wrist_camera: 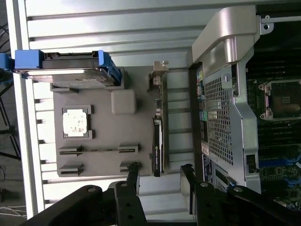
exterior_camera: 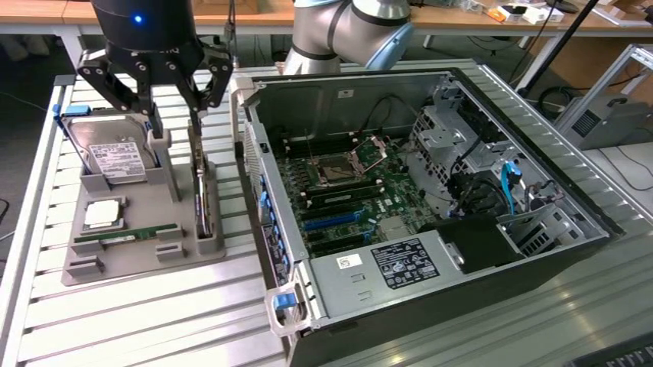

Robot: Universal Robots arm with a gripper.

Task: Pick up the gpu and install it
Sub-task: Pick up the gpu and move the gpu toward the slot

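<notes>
The slatted metal surface (exterior_camera: 153,321) carries everything, and the largest thing on it is the open computer case (exterior_camera: 357,84), lying just beside the grey tray (exterior_camera: 133,256) with its side panel off so the motherboard faces up and can be reached from above. The robot arm (exterior_camera: 352,30) rises beyond the far end of the tray and reaches over it. The tray itself works as a parts holder, with moulded slots that keep each part in a known pose for picking. The hand (exterior_camera: 176,115) hangs above the tray's far end with its fingers partly open and nothing between them. In the wrist view the hand (wrist_camera: 160,169) lines up with the gpu (wrist_camera: 157,141), one finger to each side of the card's line, apparently so it can close across the card's thin width. The hard drive (exterior_camera: 118,157) sits propped in the tray's far corner, away from the case. The gpu (exterior_camera: 204,206) stands on its long edge in a slot along the tray's side nearest the case, untouched and not yet lifted. A square processor (exterior_camera: 104,214) lies flat in a pocket near the tray's middle, and a narrow green memory stick (exterior_camera: 128,235) rests in clips towards the tray's near end.
</notes>
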